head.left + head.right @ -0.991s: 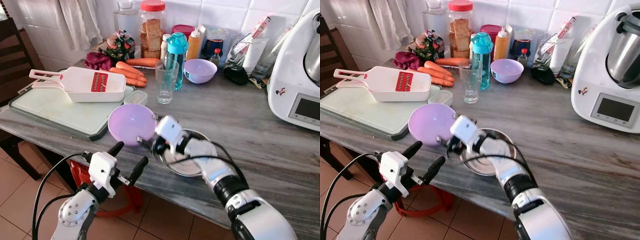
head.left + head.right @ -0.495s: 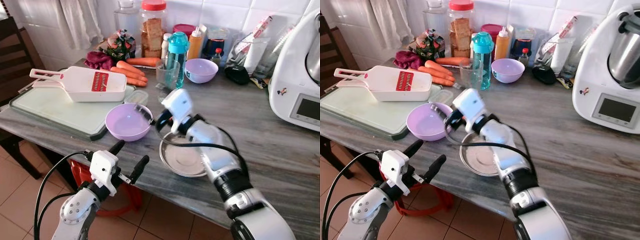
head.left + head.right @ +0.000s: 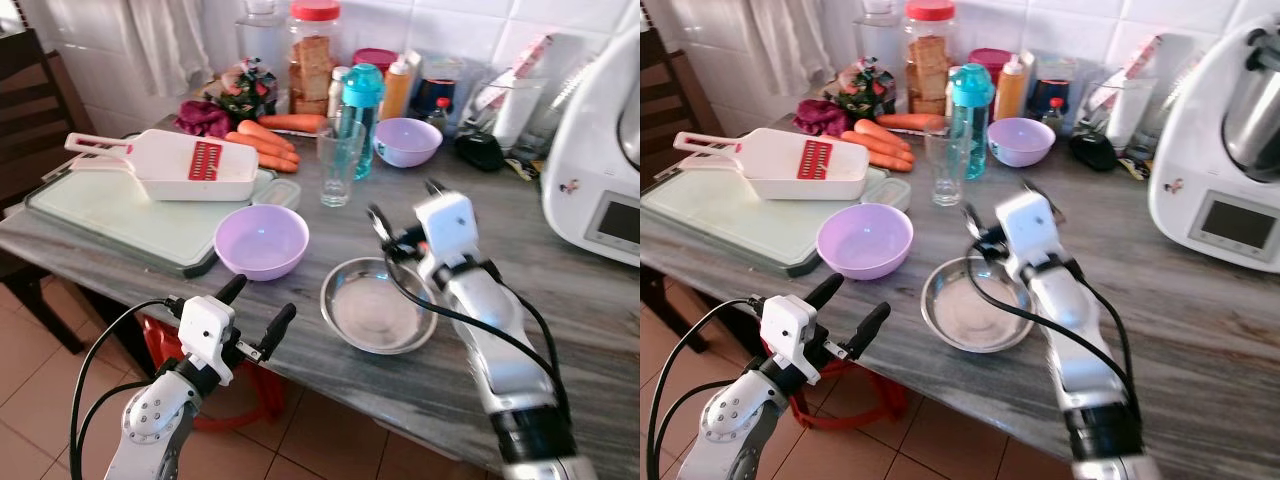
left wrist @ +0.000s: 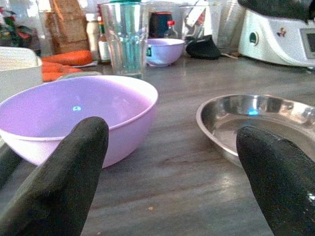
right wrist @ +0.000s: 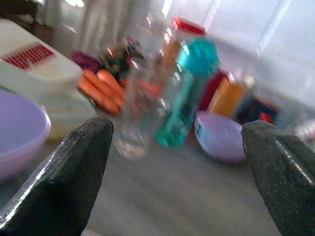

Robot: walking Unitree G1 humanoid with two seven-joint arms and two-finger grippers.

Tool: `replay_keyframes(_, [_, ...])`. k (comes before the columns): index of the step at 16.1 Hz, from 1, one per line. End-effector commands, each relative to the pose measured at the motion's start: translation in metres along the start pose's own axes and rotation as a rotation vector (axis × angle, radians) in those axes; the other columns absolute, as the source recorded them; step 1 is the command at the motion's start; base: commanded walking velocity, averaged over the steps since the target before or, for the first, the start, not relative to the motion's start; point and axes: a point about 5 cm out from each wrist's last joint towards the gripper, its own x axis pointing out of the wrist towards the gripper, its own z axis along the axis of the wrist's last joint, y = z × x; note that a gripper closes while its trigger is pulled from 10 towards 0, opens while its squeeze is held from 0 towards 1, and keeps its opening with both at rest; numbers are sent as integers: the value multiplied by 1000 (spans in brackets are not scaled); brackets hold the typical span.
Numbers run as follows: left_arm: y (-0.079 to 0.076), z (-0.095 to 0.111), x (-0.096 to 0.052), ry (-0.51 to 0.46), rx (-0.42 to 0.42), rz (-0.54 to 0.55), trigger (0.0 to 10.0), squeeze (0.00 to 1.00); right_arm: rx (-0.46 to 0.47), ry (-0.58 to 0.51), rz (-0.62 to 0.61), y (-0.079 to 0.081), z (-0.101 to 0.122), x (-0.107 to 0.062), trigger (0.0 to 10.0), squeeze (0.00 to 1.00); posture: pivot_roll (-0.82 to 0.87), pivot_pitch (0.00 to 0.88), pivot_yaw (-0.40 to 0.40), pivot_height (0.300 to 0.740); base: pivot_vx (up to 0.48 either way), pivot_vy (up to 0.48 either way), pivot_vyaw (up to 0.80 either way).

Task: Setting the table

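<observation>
A lilac bowl (image 3: 262, 241) rests upright on the grey counter beside the cutting board. To its right lies a steel plate (image 3: 377, 317). My right gripper (image 3: 402, 205) hovers open above the far rim of the steel plate, empty, facing a clear glass (image 3: 337, 165) and a teal bottle (image 3: 358, 113). A second lilac bowl (image 3: 407, 141) stands further back. My left gripper (image 3: 258, 314) is open and empty in front of the counter edge, level with the near bowl (image 4: 74, 114) and the plate (image 4: 256, 118).
A white slicer (image 3: 170, 167) lies on the green cutting board (image 3: 90, 212) at the left, with carrots (image 3: 265, 145) behind. Jars and bottles line the tiled wall. A white kitchen machine (image 3: 600, 160) stands at the right. A dark chair (image 3: 25, 120) is at the far left.
The right gripper held the lilac bowl tilted in the air, set it upright on the counter, let go, and has drawn back to the right over the steel plate. The left arm stayed still.
</observation>
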Motion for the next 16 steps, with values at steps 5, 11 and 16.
replay_keyframes(5, [7, 2, -1, -7, 12, 25, 10000, 0, 98, 184, -25, -2, -12, -21, 10000, 996, 75, 0, -30, 740, 0, 0, 0])
replay_keyframes(11, [15, -1, -5, 8, -9, 61, 10000, 0, 154, 275, 31, 11, -20, -33, 10000, 992, 73, 0, -25, 740, 0, 0, 0])
replay_keyframes(16, [29, 0, 7, -3, -64, 164, 10000, 0, 224, 210, 38, 22, -7, -41, 10000, 992, 55, 0, -22, 740, 0, 0, 0])
